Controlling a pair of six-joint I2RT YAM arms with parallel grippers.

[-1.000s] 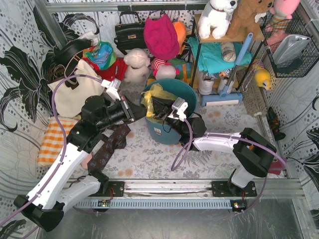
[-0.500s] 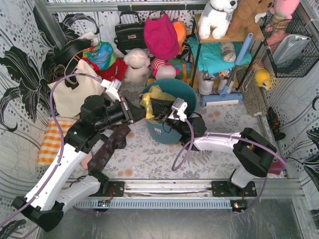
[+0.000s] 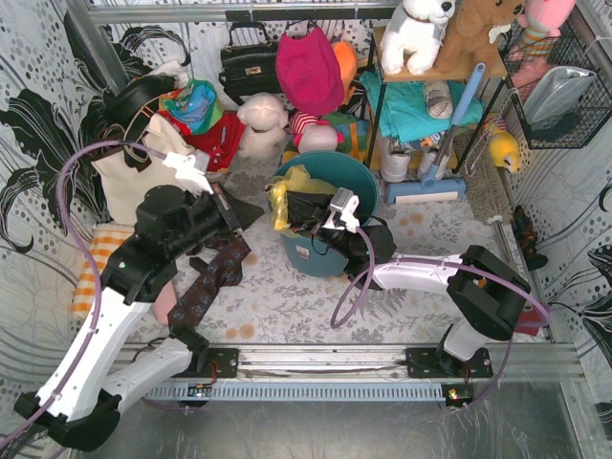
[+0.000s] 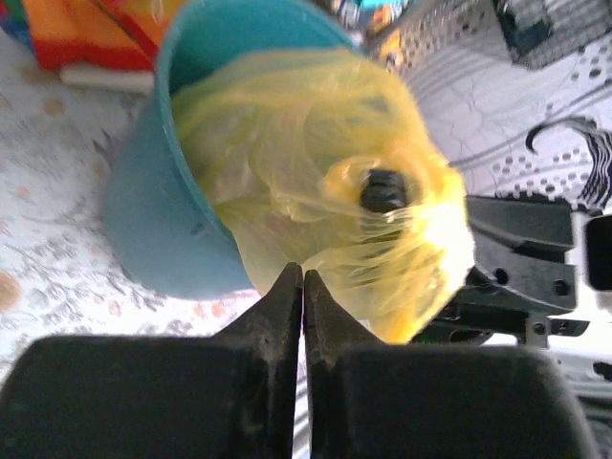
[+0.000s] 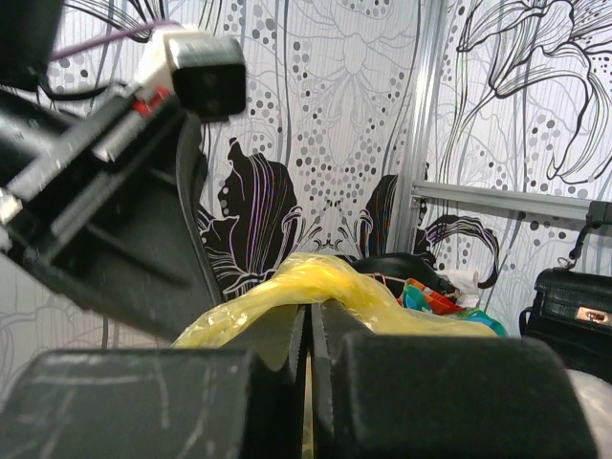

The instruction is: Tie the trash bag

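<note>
The yellow trash bag (image 3: 285, 187) sits in the teal bin (image 3: 349, 170), its gathered top spilling over the bin's left rim. My right gripper (image 3: 300, 205) reaches over the bin and is shut on a twisted yellow strand of the bag (image 5: 320, 279), which drapes over its fingertips in the right wrist view (image 5: 308, 311). My left gripper (image 3: 256, 212) is just left of the bin and shut. In the left wrist view its tips (image 4: 303, 273) are empty, short of the bag (image 4: 287, 163), which bulges out of the bin (image 4: 143, 220).
A cream tote bag (image 3: 134, 180) stands at the back left, an orange checked cloth (image 3: 100, 270) and a dark patterned cloth (image 3: 206, 282) in front of it. Plush toys, a black handbag (image 3: 251, 63) and a shelf (image 3: 421, 115) crowd the back.
My left arm has drawn back to the left, away from the bin, with its gripper still shut. The right arm and the bin have not moved.
</note>
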